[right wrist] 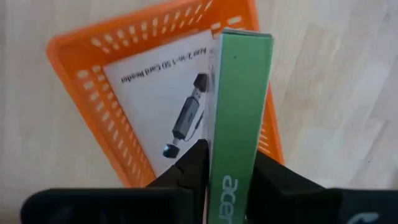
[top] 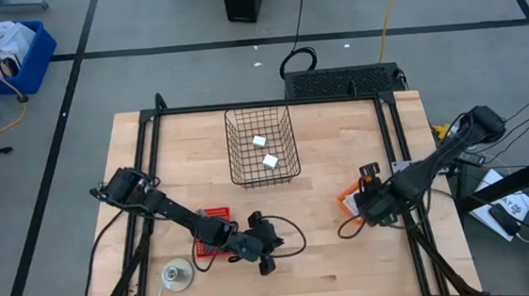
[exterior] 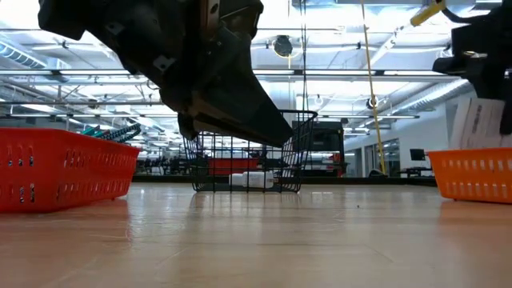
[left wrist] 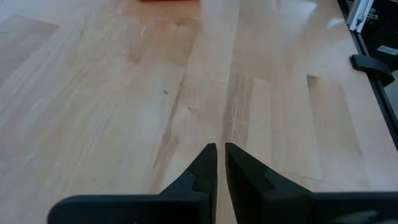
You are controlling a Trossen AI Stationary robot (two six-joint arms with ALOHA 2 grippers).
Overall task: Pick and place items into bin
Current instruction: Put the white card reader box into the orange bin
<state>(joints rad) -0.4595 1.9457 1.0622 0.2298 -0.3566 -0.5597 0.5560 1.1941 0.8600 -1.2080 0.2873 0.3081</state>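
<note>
on the left, near the front of the wooden table (top: 349,255), a round grey disc (top: 176,275) lies just beside the left arm, and a red basket (top: 216,229) sits partly under that arm. the left gripper (left wrist: 221,155) hangs low over bare wood to the right of the red basket, its two fingers drawn together with only a slit between them and nothing in them. toward the middle back stands the black wire bin (top: 262,146), with two white cubes (top: 264,152) lying on its floor (the low view shows pale shapes through the mesh, too small to make out). further right, the right gripper (right wrist: 227,165) hovers above an orange basket (right wrist: 87,50), its fingers clamped on the thin edge of a green-edged box (right wrist: 239,106) held upright between them; a white card (right wrist: 158,93) printed with an sd card reader lies flat in the basket below it.
</note>
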